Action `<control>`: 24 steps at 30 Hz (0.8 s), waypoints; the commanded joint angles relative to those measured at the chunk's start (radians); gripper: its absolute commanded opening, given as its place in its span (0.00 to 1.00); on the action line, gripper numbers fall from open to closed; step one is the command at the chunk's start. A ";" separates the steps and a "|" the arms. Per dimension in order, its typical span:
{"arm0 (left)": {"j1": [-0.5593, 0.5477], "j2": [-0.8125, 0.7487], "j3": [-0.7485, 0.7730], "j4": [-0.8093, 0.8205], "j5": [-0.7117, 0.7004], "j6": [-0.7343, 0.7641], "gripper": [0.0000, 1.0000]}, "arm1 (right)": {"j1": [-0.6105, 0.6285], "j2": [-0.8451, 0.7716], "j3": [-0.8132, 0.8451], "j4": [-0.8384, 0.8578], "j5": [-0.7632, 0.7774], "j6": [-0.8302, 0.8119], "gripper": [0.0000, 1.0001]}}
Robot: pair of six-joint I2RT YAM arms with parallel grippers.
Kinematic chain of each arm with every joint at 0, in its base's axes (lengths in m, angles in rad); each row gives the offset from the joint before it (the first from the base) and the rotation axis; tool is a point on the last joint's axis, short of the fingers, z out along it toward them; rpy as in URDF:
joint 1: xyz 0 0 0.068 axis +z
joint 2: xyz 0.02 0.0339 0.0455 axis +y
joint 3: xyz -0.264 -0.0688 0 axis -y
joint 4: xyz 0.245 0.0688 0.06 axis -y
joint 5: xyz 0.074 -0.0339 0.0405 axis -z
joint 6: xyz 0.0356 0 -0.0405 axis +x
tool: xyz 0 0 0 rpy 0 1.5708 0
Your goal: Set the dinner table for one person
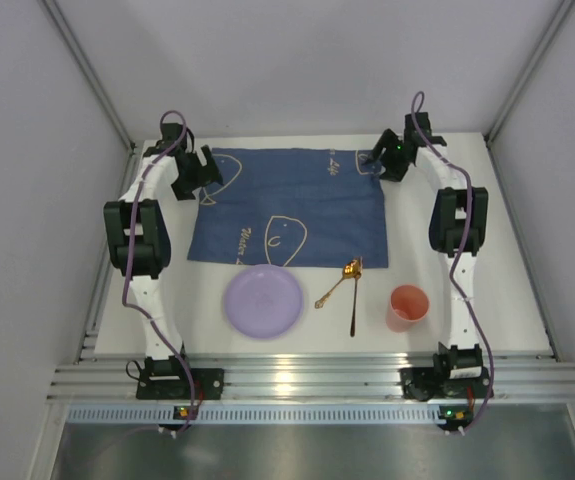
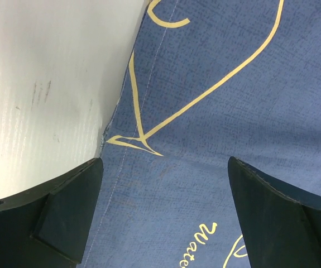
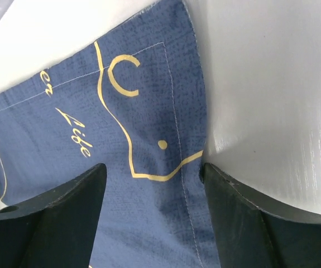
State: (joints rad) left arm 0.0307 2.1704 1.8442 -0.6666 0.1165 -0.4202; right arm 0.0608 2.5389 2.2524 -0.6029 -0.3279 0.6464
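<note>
Dinner table point(image 1: 512, 260) from above: white top with ribbed rail at the near edge, dark blue placemat point(image 1: 297, 205) on its far half, purple plate point(image 1: 263, 301), gold cutlery point(image 1: 345, 285) and orange cup point(image 1: 407, 306) in a row nearer the arm bases, left gripper point(image 1: 199, 175) at the mat's far left corner, right gripper point(image 1: 382, 160) at its far right corner. Left wrist: black fingers point(image 2: 54, 218) spread wide over mat edge and bare tabletop, holding nothing. Right wrist: jaws parted fairly wide over the mat's hemmed corner, white tabletop alongside.
</note>
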 commanded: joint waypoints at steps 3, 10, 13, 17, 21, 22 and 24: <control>0.002 -0.024 0.006 0.030 -0.034 -0.011 0.98 | 0.001 -0.068 0.010 -0.089 0.056 -0.030 0.73; -0.026 -0.110 -0.150 0.082 -0.043 -0.063 0.98 | 0.005 -0.160 -0.050 -0.092 0.016 -0.031 0.73; -0.069 -0.203 -0.310 0.157 -0.038 -0.097 0.97 | 0.005 -0.203 -0.086 -0.095 0.010 -0.033 0.73; -0.095 -0.277 -0.482 0.225 -0.014 -0.129 0.98 | 0.011 -0.261 -0.132 -0.104 0.016 -0.040 0.73; -0.107 -0.268 -0.549 0.226 0.005 -0.129 0.96 | 0.019 -0.295 -0.154 -0.106 0.020 -0.045 0.73; -0.110 -0.270 -0.560 0.228 0.006 -0.130 0.95 | 0.020 -0.301 -0.158 -0.104 0.018 -0.045 0.73; -0.123 -0.290 -0.588 0.228 0.009 -0.134 0.95 | 0.024 -0.313 -0.185 -0.100 0.013 -0.044 0.73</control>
State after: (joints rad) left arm -0.0841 1.9114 1.3033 -0.4694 0.1150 -0.5339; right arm 0.0673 2.3039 2.0933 -0.6991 -0.3088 0.6125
